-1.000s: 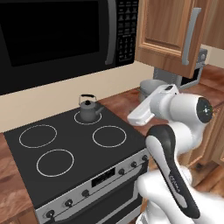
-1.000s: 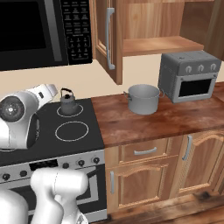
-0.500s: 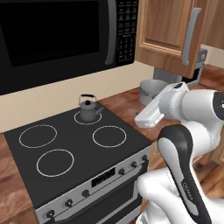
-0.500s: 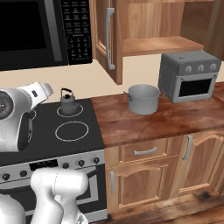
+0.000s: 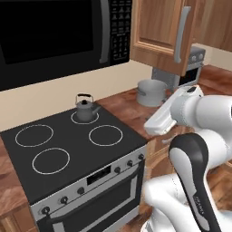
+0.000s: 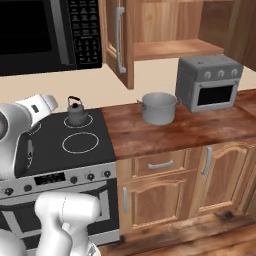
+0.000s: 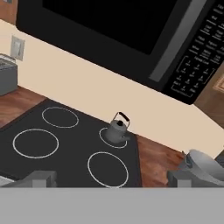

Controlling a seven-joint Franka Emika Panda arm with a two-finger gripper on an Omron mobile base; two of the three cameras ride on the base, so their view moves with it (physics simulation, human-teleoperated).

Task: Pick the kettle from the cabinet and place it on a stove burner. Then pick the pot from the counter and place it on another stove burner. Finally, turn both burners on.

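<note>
The small dark kettle stands upright on the stove's back right burner. The grey pot sits on the wooden counter to the right of the stove. The other burners are bare. The cabinet above the pot stands open with a bare shelf. My gripper is open and holds nothing. It hovers above the stove's front right and faces the kettle from a distance.
A black microwave hangs over the stove. A grey toaster oven stands on the counter right of the pot. The open cabinet door juts out above the counter. Black knobs line the stove front.
The arm's upper links have swung right, away from the stove. The kettle and pot have not moved, and the gripper stays open.
</note>
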